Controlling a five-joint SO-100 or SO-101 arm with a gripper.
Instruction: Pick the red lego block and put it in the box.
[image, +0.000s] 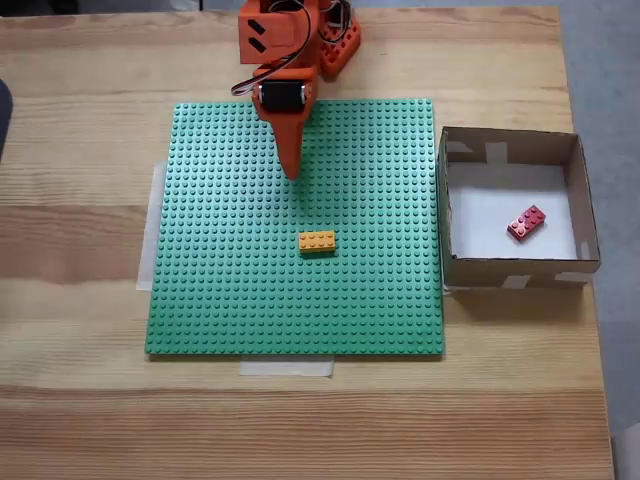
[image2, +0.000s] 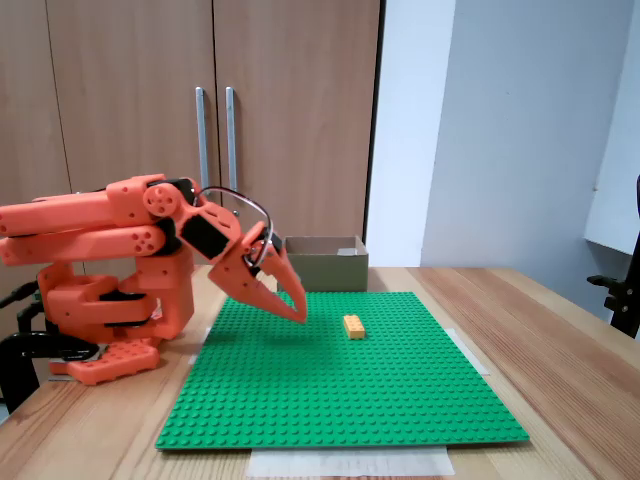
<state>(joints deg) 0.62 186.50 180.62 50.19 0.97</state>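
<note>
Green studded baseplate (image2: 340, 385) fills the front of the low fixed view, taped down on the wooden table (image: 80, 400), and over it hangs the orange claw (image: 292, 172). Its fingers look pressed together into one point, nothing between them; the side-on fixed view (image2: 296, 312) shows the same narrow tip, poised above the plate and not touching it.

Just ahead of the claw tip, a little way down the plate in the top-down fixed view, sits the orange-yellow brick (image: 317, 241), flat on the studs. That one is not the target.

Well off to the right of the claw in that same view, past the plate's edge, is the cardboard box (image: 585, 200). And the red brick (image: 526, 223) is lying inside it, on the white floor, toward the right wall.

So the job reads as finished: red brick delivered, claw empty and folded in near the arm's base. Next move, by my reckoning, is simply parking the arm; nothing on the plate needs picking.
</note>
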